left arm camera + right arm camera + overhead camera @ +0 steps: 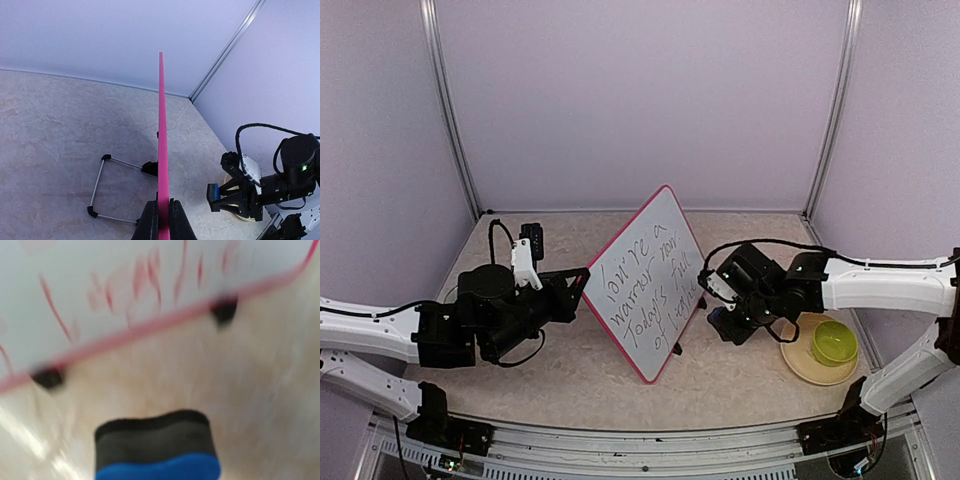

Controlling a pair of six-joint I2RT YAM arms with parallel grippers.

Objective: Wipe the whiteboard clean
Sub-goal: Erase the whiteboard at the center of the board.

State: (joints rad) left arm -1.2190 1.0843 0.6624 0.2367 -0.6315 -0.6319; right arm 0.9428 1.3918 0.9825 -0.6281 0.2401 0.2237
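Note:
The whiteboard (647, 285) stands tilted in the middle of the table, white with a red-pink rim and dark handwriting across it. My left gripper (582, 284) is shut on its left edge. The left wrist view shows the rim (162, 150) edge-on, clamped between my fingers (150, 222). My right gripper (718, 318) is just right of the board's lower right edge, part open around a blue and black eraser (157, 447), apart from the board. The blurred right wrist view shows the board's lower rim (150, 327) and a black foot (223, 312) above the eraser. The eraser also shows in the left wrist view (214, 192).
A green cup (833, 343) sits on a tan plate (802, 365) at the right, close by my right arm. The board's wire stand (100, 187) with black feet rests on the table behind the board. Enclosure walls stand at the back and both sides.

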